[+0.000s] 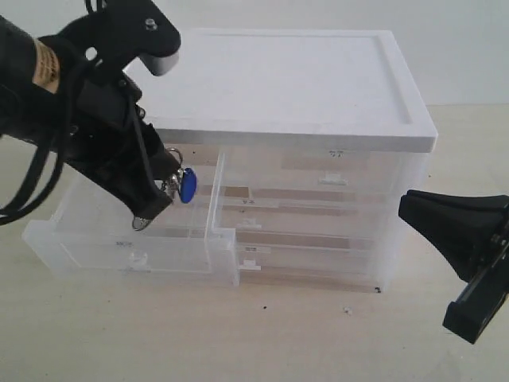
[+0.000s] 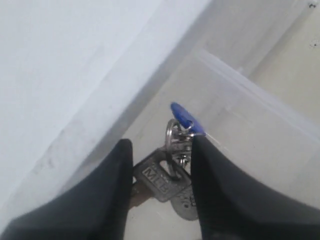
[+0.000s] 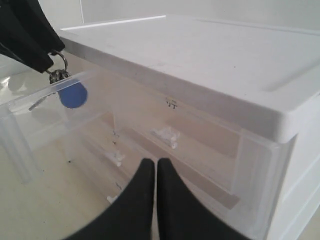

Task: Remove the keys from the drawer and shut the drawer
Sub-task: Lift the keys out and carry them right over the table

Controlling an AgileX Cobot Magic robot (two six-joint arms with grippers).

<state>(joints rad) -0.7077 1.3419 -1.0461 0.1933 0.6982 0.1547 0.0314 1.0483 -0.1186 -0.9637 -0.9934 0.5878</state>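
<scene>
Left claw (image 1: pixel 157 203) is clamped on the keys (image 1: pixel 181 185), which hang over the pulled-out drawer (image 1: pixel 119 239) near its right wall. Right claw (image 3: pixel 156 167) is closed and empty, over open counter (image 1: pixel 318 334) by the cabinet (image 1: pixel 278 87) front.

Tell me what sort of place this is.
Probably a robot test bench, not a home: bare pale tabletop, blank wall, and one translucent drawer cabinet with the left pincer and right pincer near it.
</scene>
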